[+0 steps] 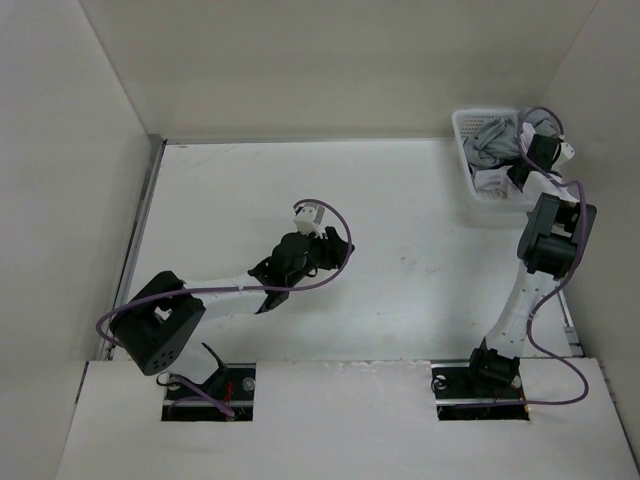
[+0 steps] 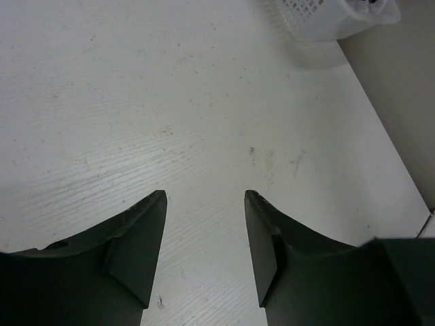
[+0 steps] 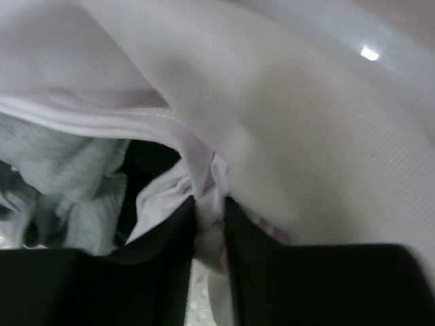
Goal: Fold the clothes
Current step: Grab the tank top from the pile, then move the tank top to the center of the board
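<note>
Right fingers (image 3: 160, 272) pinch the thin white garment (image 3: 285, 122), crumpled, hem seam showing

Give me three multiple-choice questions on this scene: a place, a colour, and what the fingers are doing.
1. Where is the white basket?
A) far right corner of the table
B) between the arms' bases
C) under the left arm
2. Beside the white garment lies a garment of which colour?
A) red
B) blue
C) grey
3. The left fingers are:
A) gripping cloth
B) open above the table
C) holding the basket
Answers: 1 A, the top view shows it there; 2 C, the grey garment lies beside it; 3 B, nothing lies between them.
</note>
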You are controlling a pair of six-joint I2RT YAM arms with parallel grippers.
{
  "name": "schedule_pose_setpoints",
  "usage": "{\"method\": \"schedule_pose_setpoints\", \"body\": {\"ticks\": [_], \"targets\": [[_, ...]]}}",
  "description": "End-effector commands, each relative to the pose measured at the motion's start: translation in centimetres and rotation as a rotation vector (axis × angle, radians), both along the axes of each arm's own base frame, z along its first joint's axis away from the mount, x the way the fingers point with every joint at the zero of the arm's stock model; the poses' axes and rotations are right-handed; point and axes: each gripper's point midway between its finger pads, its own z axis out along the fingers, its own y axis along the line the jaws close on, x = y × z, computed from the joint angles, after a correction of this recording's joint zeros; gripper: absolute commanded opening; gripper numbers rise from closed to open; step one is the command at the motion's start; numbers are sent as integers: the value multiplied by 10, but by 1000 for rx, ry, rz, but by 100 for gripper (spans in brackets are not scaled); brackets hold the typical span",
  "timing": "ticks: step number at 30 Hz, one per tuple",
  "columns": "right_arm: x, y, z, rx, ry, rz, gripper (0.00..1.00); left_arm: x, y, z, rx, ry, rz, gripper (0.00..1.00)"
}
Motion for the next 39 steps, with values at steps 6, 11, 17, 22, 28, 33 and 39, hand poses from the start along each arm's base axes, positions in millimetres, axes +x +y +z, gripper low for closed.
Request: {"method": "schedule_pose_setpoints", "body": {"ticks": [6,11,17,22,28,33,39], "targets": [[4,12,88,-93,-201,13,4,0,-5,6,-42,-14,-12,48],[-8,39,176,-86,-437,56,1,-1,-7,7,-52,-11,-20,48],[-52,108,312,-77,-725,170,1,1,-4,12,-68,-14,-12,47],[-105,203,406,-74,-903,361,2,7,9,31,-114,-30,25,47],[-175,373,407,24,-900,789,6,22,77,68,-228,-18,214,47],[-205,491,293,123,-678,1035,19,19,148,82,-295,-23,390,50],[-237,511,191,128,-489,1086,59,4,191,37,-212,78,506,55]]}}
